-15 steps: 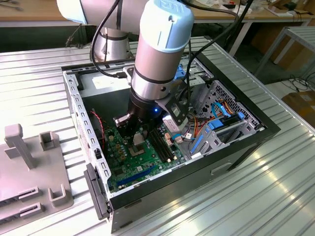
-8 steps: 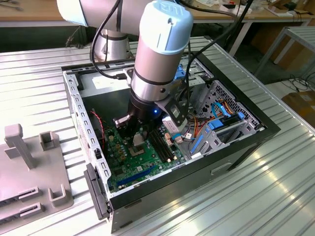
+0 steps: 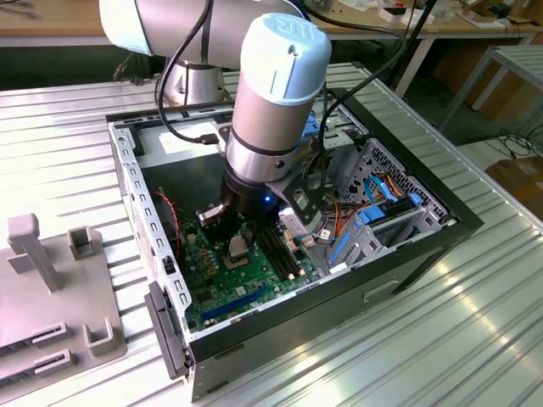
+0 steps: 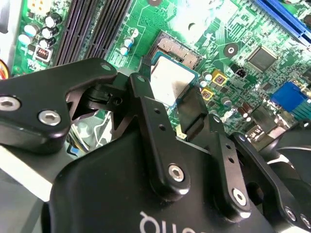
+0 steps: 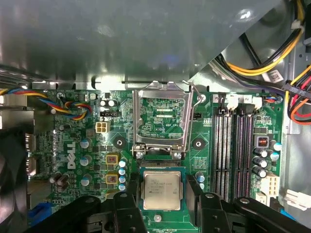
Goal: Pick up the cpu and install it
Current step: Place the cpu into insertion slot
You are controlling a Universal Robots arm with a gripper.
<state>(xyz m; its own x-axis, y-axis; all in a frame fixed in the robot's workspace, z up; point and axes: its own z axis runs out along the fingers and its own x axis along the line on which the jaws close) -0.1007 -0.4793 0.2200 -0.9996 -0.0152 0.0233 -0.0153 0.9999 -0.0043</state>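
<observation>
Claw: the gripper is pinching the cpu — its two black fingers press against opposite edges, with the silver face up between them.
Cpu: down inside the case, over the socket and just beside the foot of the raised load plate. I cannot tell whether it touches the contacts.
Socket: a strip of bare contact field peeks out past one edge of the cpu, so by my reading it is not seated.
Step in hand: placing, I'd say, and close to done. Doing it well means keeping the cpu dead flat with its edges square to the socket frame. It should come straight down with no sideways slide across those contacts. The fingers also need room on either side to let go without nudging it.
Around it: the green motherboard, with memory slots near on one side and a cable bundle beyond them.
First wrist view: the plan look — the cpu's edges run parallel to the load plate's frame, so squareness can be judged here.
Second wrist view: the slanted look along the fingers, which gives the uncovered contacts and the grip on the edges.
Exterior view: the wide shot, with the arm reaching down into the open case on the slatted table. A grey fixture stands well apart toward the exterior view's left.
</observation>
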